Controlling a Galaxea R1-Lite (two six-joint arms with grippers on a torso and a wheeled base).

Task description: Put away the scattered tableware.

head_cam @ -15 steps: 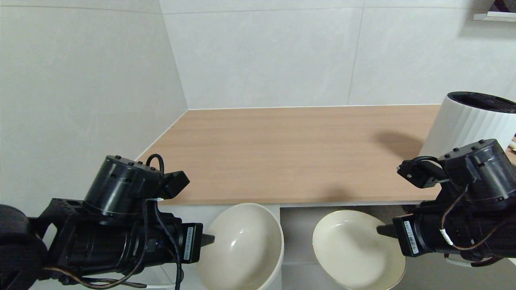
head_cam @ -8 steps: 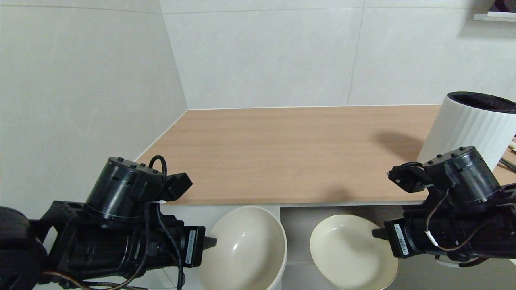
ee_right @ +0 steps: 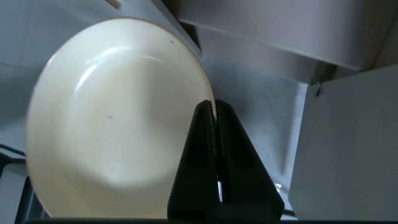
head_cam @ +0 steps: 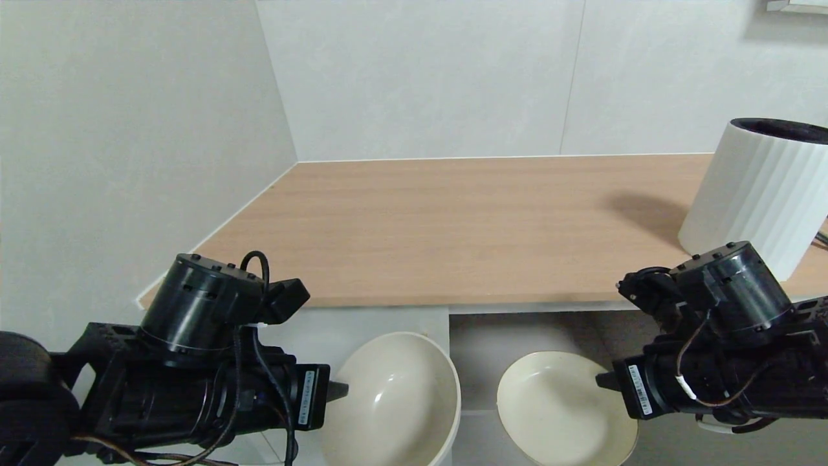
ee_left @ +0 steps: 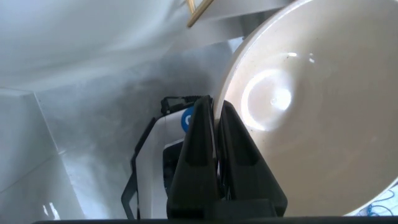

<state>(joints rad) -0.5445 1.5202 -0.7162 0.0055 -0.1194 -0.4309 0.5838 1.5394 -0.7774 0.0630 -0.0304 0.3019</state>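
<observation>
1. Over the last second the whole head view has shifted, so the camera has moved: the counter (head_cam: 453, 226) and the white ribbed pot (head_cam: 763, 194) now sit differently in it. Apart from that, the right gripper (head_cam: 605, 380) has come lower with its plate (head_cam: 556, 408). The left gripper (head_cam: 339, 390) and its bowl (head_cam: 394, 401) have barely moved.
2. The left gripper's jaws are pressed onto the bowl's rim, one finger inside and one outside. The bowl hangs in the air below and in front of the counter edge, tipped up on edge.
3. The right gripper pinches the plate's rim the same way. The plate is off to the bowl's right, apart from it and also tilted.
4. Under the counter behind the plate is a darker recess, possibly an open cupboard; the view is too poor to be sure.
5. Handling, as a judgement: both pieces look like glazed ceramic, so stiff, smooth, slippery and breakable. The bowl is deeper and probably the heavier.
6. A rim pinch carries all the weight off to one side, so either piece could swivel or slip between the pads. Deep bites on the rim and slow moves will help. So will keeping the two pieces from knocking together, and setting each down base first before the jaws let go.
</observation>
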